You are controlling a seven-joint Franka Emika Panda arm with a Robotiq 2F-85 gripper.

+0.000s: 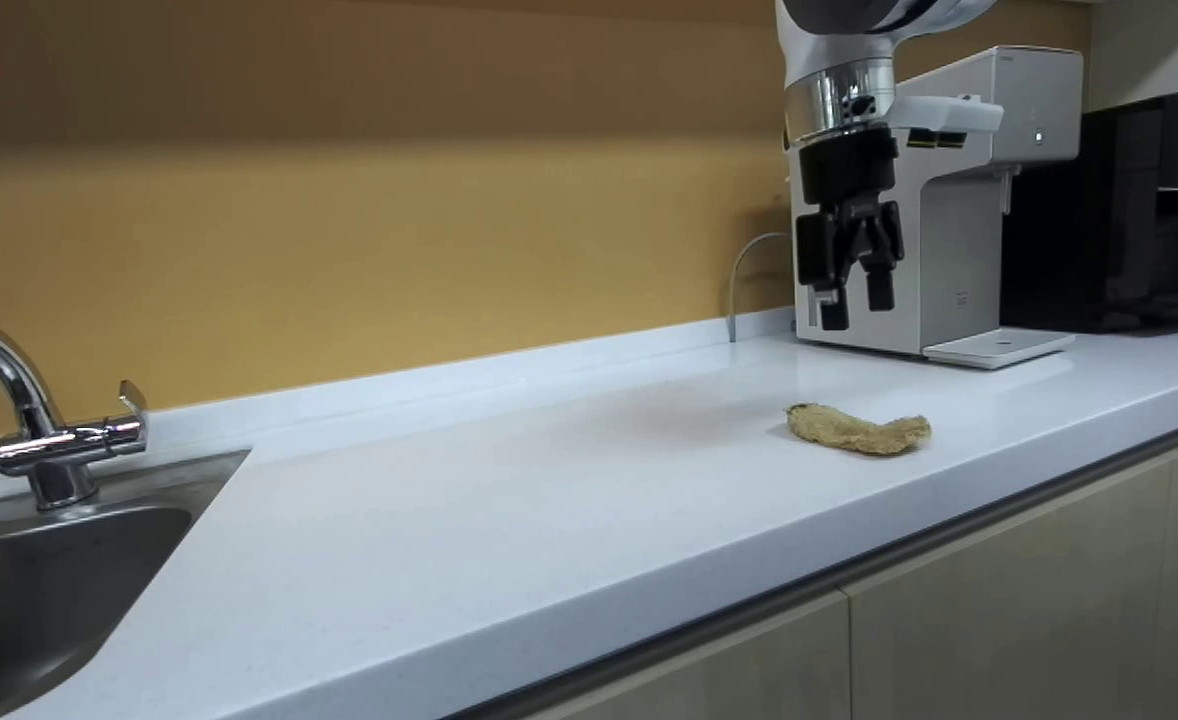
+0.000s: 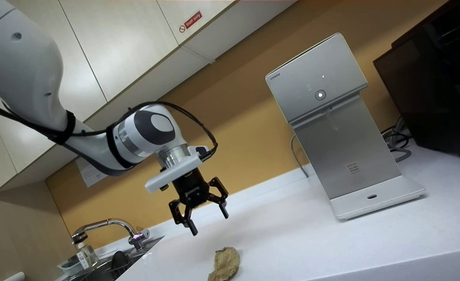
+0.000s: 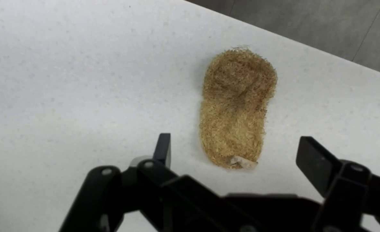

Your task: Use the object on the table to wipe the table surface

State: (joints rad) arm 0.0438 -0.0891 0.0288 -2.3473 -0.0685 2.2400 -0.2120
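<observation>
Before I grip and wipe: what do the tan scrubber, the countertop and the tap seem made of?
Tan scrubber: probably loofah or similar fibre, rough and matte; stray strands fringe its edge.
Countertop: perhaps engineered stone or solid resin, smooth with a soft sheen; fine specks show in the wrist view.
Tap: likely chromed metal, polished, with mirror-like highlights.

Overhead wrist close-up, counter point(image 1: 569, 510) in both exterior views

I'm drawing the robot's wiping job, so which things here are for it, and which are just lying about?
For the job:
tan scrubber
white counter
open gripper

Just there:
tap
sink
bottle
water dispenser
black machine
</observation>
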